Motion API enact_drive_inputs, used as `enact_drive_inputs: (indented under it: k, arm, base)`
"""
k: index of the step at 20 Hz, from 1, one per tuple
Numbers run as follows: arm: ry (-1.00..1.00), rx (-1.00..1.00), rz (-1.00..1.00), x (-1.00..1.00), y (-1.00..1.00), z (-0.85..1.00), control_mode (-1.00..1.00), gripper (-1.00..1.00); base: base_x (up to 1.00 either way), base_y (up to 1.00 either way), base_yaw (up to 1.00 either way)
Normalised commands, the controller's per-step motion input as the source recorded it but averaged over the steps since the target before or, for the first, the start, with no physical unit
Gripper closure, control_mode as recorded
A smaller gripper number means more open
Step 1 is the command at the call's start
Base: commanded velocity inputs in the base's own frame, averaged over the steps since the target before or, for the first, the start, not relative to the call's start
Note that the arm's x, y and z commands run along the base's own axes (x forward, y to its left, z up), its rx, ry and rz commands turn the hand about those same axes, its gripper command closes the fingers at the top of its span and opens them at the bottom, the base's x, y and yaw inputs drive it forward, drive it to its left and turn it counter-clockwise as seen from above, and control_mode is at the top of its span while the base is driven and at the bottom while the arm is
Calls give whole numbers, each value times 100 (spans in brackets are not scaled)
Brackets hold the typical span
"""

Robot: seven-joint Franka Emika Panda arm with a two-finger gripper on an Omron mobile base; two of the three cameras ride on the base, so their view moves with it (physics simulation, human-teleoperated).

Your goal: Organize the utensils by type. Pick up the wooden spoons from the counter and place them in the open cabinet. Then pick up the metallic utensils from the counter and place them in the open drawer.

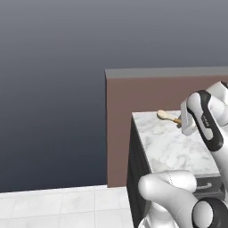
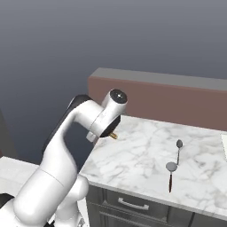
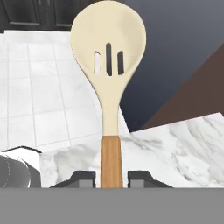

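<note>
Near edge of counter (image 2: 142, 150), right side: two metal utensils (image 2: 171, 174) lie close together, handles toward the near edge | mid, above left end of counter: gripper (image 3: 111, 177) clamped on orange-brown handle of slotted wooden spoon (image 3: 109, 65), held off the marble | far: brown wall (image 2: 177, 102) behind counter

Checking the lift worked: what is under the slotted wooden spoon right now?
The end effector grips the spoon by its orange-brown handle. Below its head are white floor tiles; by the handle, the marble counter edge. The handle's end sticks out past the fingers.
</note>
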Motion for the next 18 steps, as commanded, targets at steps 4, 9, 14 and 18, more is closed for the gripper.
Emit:
enact_drive_inputs:
  k: [4, 9, 14, 18]
  arm:
    - [0, 0, 0, 0, 0, 0, -100, 100]
    - [-6, 0, 0, -22, -1, 0, 100, 100]
    - [0, 0, 0, 0, 0, 0, 100, 100]
    - [0, 0, 0, 0, 0, 0, 100, 100]
  base:
    - [0, 0, 0]
    - [-31, -6, 0]
    - [-64, -21, -26]
    - [-8, -2, -90]
